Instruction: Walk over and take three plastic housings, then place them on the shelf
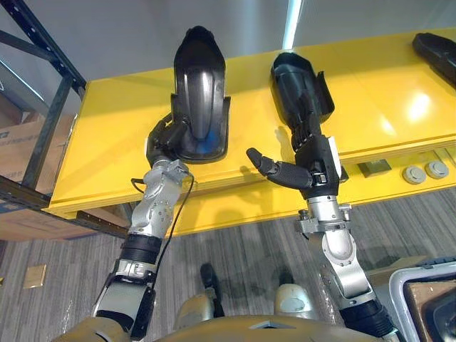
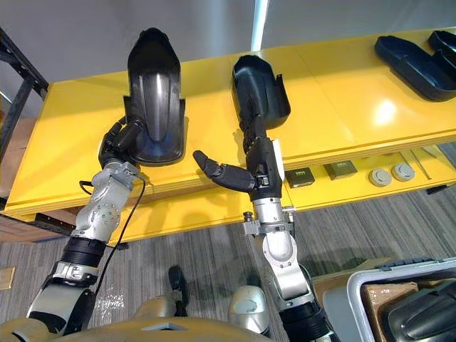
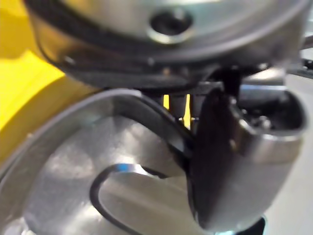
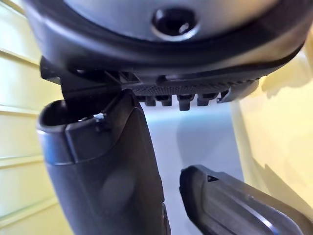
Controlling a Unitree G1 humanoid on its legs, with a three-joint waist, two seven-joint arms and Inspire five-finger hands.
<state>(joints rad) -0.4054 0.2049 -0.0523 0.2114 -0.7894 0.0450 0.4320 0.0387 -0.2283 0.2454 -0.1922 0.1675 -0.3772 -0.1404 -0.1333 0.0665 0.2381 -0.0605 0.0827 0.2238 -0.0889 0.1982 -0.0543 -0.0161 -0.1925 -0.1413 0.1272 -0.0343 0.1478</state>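
left hand (image 2: 116,142) clasping housing (image 2: 155,85), near end

Grey striped carpet (image 2: 427,228) covers the floor. A black metal rack (image 1: 55,121) stands at the left, with brown cardboard boxes (image 1: 20,151) behind it. A small brass plate (image 1: 34,276) is set into the carpet, lower left. To the right are two dark square blocks (image 2: 300,177) (image 2: 340,169), side by side. Just right of them are two round grey discs (image 2: 377,177) (image 2: 403,171). A pale grey bin (image 2: 370,276) sits in the lower right corner. The grey wall (image 1: 128,28) behind carries a bright light strip (image 1: 291,25).
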